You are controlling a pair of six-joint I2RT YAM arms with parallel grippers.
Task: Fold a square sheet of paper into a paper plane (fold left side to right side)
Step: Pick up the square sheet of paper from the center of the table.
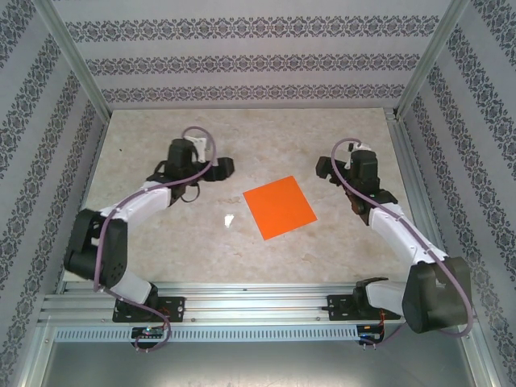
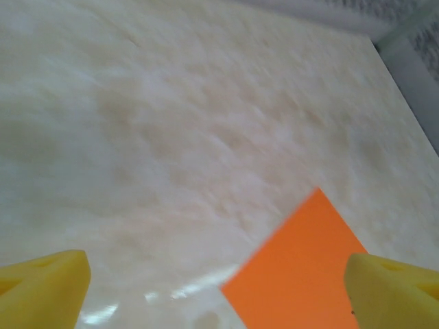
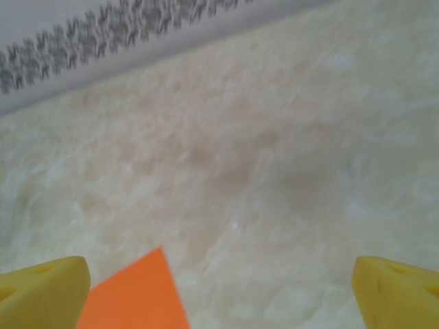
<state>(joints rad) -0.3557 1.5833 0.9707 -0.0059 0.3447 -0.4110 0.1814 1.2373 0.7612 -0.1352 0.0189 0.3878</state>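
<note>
Square sheet of paper (image 1: 280, 207) flat on table (image 1: 266, 141), apart from left end effector (image 1: 211, 177) and right end effector (image 1: 337, 187), both released

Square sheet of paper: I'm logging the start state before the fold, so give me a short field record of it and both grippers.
sheet: square sheet of paper, flat, unfolded, turned at an angle
surface: table
sheet position: between the two arms
left gripper: open, not touching the sheet
right gripper: open, not touching the sheet
fold: not yet begun
</note>
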